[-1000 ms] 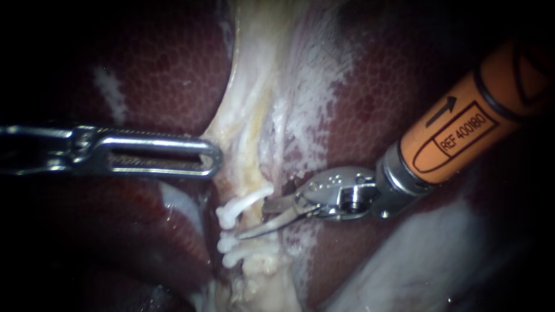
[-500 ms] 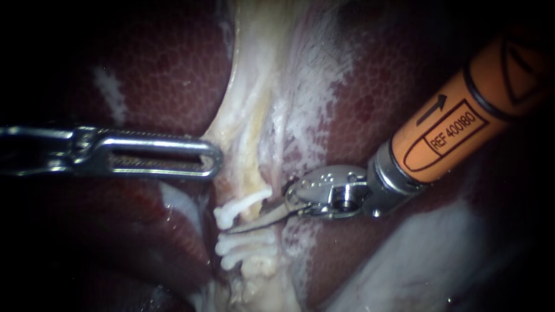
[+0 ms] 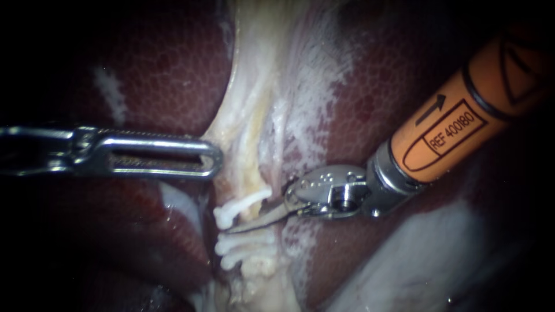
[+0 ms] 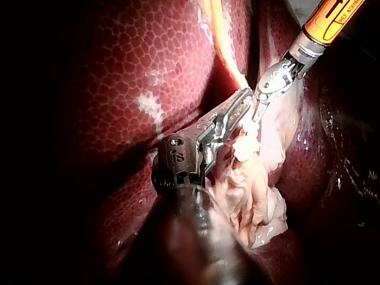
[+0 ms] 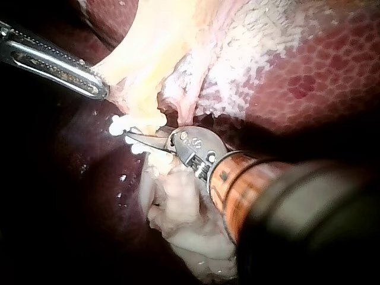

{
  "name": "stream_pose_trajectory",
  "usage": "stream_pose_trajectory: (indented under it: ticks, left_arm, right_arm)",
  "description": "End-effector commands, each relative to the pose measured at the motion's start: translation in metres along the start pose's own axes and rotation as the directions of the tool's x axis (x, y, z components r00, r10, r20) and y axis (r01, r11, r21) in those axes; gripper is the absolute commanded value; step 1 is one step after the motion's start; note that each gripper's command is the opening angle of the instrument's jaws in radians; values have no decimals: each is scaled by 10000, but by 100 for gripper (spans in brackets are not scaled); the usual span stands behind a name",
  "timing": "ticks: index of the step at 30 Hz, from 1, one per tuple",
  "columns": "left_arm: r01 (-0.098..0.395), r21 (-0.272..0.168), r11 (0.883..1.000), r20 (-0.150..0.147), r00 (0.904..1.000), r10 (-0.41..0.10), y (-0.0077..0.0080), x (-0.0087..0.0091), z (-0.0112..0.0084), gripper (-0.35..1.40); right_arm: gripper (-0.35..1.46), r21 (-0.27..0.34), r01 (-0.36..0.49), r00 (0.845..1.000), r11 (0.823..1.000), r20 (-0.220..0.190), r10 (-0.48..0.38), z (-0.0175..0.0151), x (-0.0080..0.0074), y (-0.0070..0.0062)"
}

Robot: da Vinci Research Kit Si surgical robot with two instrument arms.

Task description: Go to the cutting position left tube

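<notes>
Right instrument (image 3: 243,224): blades slightly apart, gripping nothing. Tube (image 3: 250,215) lies against them, just below the upper clip (image 3: 245,202); lower clips (image 3: 243,244) further below it.

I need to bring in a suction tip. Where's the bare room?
Free: bare liver above the left instrument, and more above the right instrument, past the pale tissue. Crowded: around the white clips, where both tips come close.
</notes>
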Motion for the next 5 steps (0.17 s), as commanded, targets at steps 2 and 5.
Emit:
stream_pose_trajectory:
  ticks: [2, 5]
  left_arm:
    - [2, 6, 10000, -3, 10000, -2, 0, 0, 0, -35]
    - [2, 5, 10000, -2, 10000, -2, 0, 0, 0, -35]
  right_arm:
    - [14, 2, 4, 10000, 10000, -1, -4, 0, 0, 0]
    - [16, 6, 6, 10000, 10000, -1, -6, 0, 0, 0]
